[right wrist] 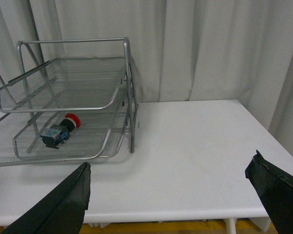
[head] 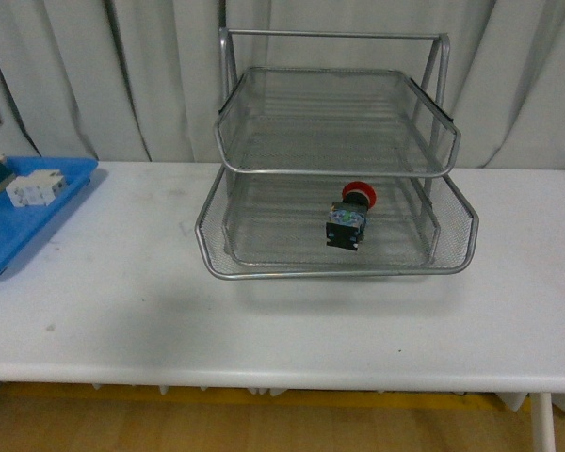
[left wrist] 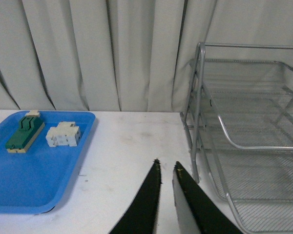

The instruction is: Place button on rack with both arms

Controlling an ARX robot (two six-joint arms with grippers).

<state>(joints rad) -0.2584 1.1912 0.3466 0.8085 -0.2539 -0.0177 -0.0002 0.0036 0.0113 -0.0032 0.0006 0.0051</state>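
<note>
The left gripper (left wrist: 166, 165) had its two black fingers (left wrist: 145, 204) drawn almost together, with only a thin slit between the tips and nothing in it. It hung over the white table (left wrist: 132, 146), between the blue tray (left wrist: 39, 180) and the near corner post of the rack (left wrist: 200, 97). The right gripper (right wrist: 170, 163) had its fingers (right wrist: 71, 197) spread wide apart and held nothing. It was poised above the table (right wrist: 195, 146) off the right side of the rack (right wrist: 129, 87).

The button (head: 348, 218) lay on its side inside the rack (head: 339, 273), right of centre, touching the mesh floor. Its red cap pointed toward the back and its dark body with bluish contacts toward the front edge. From the right wrist view the button (right wrist: 60, 130) sat under the top shelf, apparently on the lower tier, though the overlapping wire made the level hard to fix. Both grippers were well apart from it.

The rack stood upright at the middle of the table (head: 282, 320), in front of a pale curtain (head: 160, 75). At the far left the blue tray (head: 38, 221) carried a white terminal block (head: 36, 188) and, just beside it, a green-and-cream block (left wrist: 24, 132).
</note>
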